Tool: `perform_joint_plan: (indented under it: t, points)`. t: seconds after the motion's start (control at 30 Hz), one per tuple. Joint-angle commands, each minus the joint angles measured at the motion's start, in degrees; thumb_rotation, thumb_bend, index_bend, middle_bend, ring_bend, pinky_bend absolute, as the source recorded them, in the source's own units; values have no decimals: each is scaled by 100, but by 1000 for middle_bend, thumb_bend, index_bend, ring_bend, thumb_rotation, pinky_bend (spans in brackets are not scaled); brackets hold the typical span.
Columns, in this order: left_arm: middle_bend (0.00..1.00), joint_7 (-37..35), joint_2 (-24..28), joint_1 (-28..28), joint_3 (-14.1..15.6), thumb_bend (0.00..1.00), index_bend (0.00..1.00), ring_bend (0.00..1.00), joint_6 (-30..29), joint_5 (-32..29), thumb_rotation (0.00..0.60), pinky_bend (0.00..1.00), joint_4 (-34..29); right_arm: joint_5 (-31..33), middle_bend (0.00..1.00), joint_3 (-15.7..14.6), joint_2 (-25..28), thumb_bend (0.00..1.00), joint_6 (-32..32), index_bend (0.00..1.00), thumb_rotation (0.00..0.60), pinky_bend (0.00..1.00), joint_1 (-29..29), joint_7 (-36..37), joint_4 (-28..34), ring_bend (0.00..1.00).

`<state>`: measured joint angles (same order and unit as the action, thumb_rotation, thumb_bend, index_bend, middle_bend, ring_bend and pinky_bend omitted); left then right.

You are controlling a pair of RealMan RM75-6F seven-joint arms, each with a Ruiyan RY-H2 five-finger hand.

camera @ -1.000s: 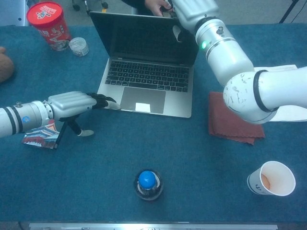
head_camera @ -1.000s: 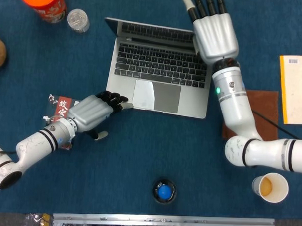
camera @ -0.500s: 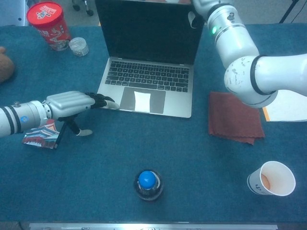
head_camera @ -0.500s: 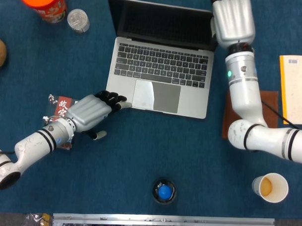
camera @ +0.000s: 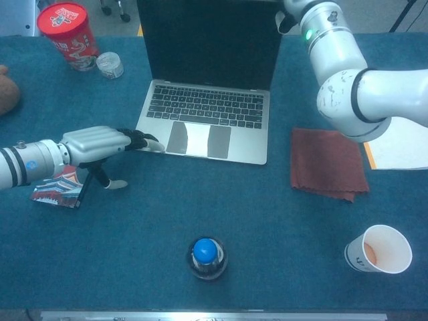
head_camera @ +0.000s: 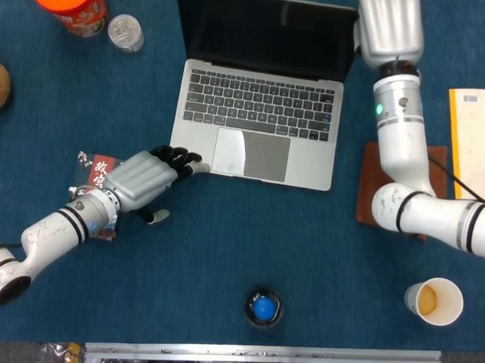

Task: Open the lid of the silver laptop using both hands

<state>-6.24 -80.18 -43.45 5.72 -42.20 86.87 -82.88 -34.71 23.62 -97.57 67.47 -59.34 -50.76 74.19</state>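
Standing open near the far middle of the blue table (head_camera: 224, 252), the silver laptop (head_camera: 256, 122) is seen with its dark lid (camera: 208, 40) raised upright and its keyboard and trackpad exposed. The front left corner of its base is pressed by the left hand (head_camera: 143, 176), whose dark fingers (head_camera: 182, 159) are laid out nearly flat with their tips on the palm rest beside the trackpad; nothing is held in them. The right hand (head_camera: 387, 27) is seen at the lid's upper right corner, against its edge; its fingers are cut off by the frame in the head view, so how far they are closed cannot be told.

Just right of the laptop, a rust-brown cloth (camera: 328, 164) lies flat under the right forearm, and a yellow notebook (head_camera: 473, 142) is seen beyond it at the table's right edge. A paper cup (camera: 378, 249) stands at the near right. A bottle with a blue cap (camera: 206, 257) stands at the near middle. Under the left wrist lies a small printed packet (head_camera: 95, 176). At the far left stand a red canister (camera: 67, 27) and, just beside it, a small clear lidded cup (camera: 110, 65).
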Motion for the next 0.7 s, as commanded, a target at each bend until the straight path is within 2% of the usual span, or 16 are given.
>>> perform_joint_plan:
  t: [0.03,0.33,0.7]
  points:
    - [38,14,67,31,-18,308,84,1,-69,-18,600,82,-71,-189,118,-53,250,435,59,19,600,51,117,115,594,0]
    - [39,73,376,189,-83,308,85,0,-337,-155,600,82,-357,-469,118,-242,878,435,293,19,600,51,486,309,1737,0]
    - [40,-34,1064,675,-234,308,84,2,-1107,-418,600,82,-757,-1069,118,-676,1900,435,692,19,600,51,1295,898,2935,0]
